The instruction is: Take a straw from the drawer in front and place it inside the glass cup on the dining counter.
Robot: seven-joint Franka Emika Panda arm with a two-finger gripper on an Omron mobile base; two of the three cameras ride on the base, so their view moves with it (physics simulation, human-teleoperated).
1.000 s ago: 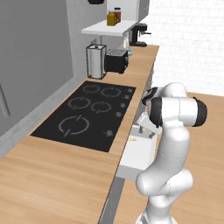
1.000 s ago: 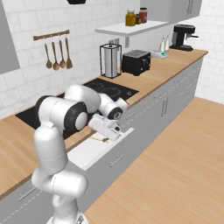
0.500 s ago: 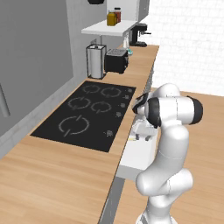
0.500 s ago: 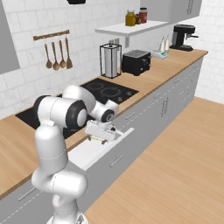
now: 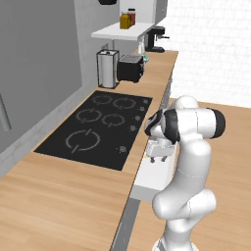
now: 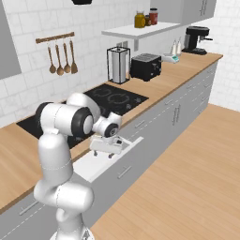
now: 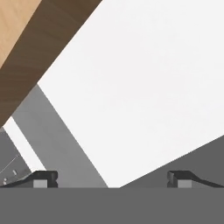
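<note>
Two fingertips spread wide, gripper (image 7: 111,179) empty, low over open drawer (image 6: 105,161); white drawer floor below; cooktop (image 5: 98,127) left.

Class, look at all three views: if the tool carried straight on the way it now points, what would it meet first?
Most likely the white floor of the open drawer: the open tool points down into it. No straw is visible there.

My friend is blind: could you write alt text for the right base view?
A white robot arm reaches its open pincer down over a pulled-out white drawer in a kitchen counter; behind it lie a black cooktop and a toaster.
</note>
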